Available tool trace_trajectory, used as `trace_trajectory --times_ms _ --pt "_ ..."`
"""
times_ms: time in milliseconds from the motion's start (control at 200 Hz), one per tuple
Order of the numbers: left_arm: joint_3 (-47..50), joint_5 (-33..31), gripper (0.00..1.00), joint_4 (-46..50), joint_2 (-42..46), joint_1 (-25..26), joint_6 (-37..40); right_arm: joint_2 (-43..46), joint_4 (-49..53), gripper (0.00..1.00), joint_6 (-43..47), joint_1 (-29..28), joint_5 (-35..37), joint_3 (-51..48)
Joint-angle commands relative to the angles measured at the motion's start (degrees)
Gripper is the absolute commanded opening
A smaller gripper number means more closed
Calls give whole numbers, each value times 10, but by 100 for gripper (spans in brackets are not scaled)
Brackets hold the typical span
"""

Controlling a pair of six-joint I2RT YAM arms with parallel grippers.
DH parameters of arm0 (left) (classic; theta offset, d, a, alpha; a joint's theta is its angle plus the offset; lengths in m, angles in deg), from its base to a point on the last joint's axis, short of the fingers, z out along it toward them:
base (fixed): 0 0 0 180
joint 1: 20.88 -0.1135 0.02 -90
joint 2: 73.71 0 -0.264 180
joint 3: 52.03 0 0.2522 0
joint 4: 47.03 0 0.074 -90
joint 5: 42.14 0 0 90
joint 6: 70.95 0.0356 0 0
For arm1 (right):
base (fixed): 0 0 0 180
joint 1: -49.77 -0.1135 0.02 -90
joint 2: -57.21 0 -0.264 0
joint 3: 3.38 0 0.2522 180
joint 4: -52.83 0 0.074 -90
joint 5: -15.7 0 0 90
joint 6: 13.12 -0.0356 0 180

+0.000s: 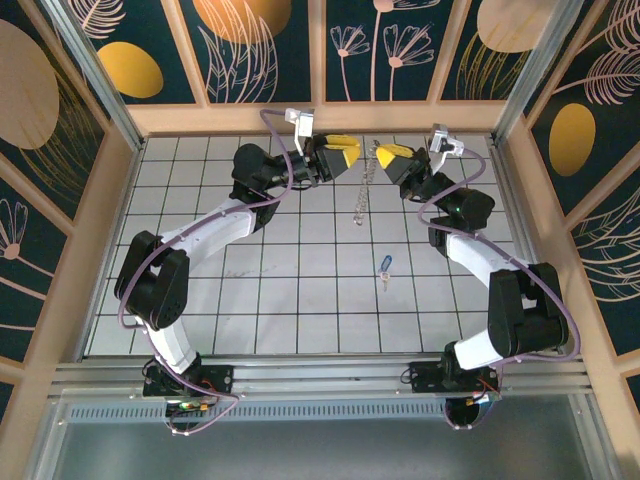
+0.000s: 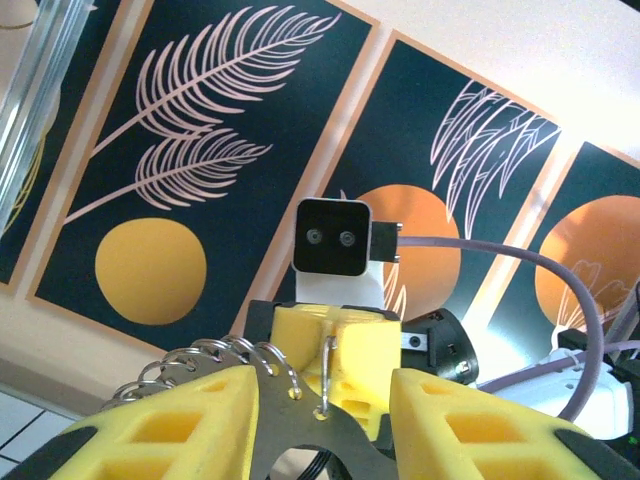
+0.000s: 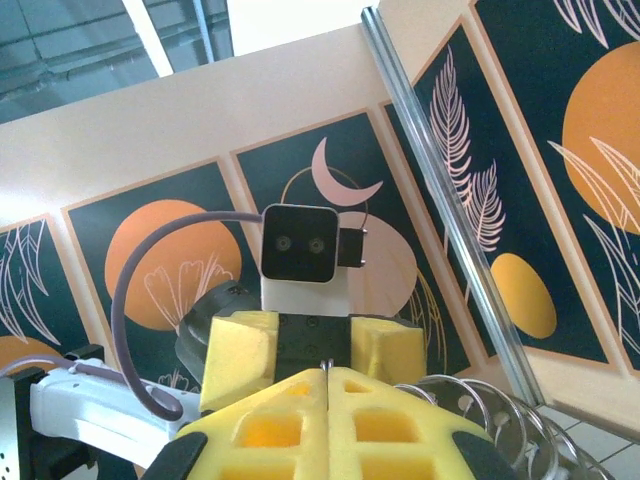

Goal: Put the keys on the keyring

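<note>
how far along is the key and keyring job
Done: nothing threaded yet. In hand: the right claw is shut on the keyring, which dangles below it; the left claw is open beside it. Left: the blue key lies on the table, not picked up.

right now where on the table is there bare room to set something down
Bare tiles: near middle between the left arm and the key, and the far left corner. Crowded: far middle, where the left gripper and right gripper flank the chain.

Right gripper is pinching the silver keyring between closed yellow fingers, links trailing beside them, while the left gripper is facing it, jaws spread.
</note>
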Motion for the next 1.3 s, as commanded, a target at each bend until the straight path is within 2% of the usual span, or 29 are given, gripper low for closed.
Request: trace_trajectory --times_ms 0,981,1296 --pt "-3 16 38 -42 -5 1 -21 -2 -90 0 -10 -4 14 24" --pt "-32 22 35 -27 -26 12 -20 -18 -89 0 -20 -23 8 41" --pt "-34 20 28 -28 -27 13 -18 -25 -89 0 -20 -25 3 41"
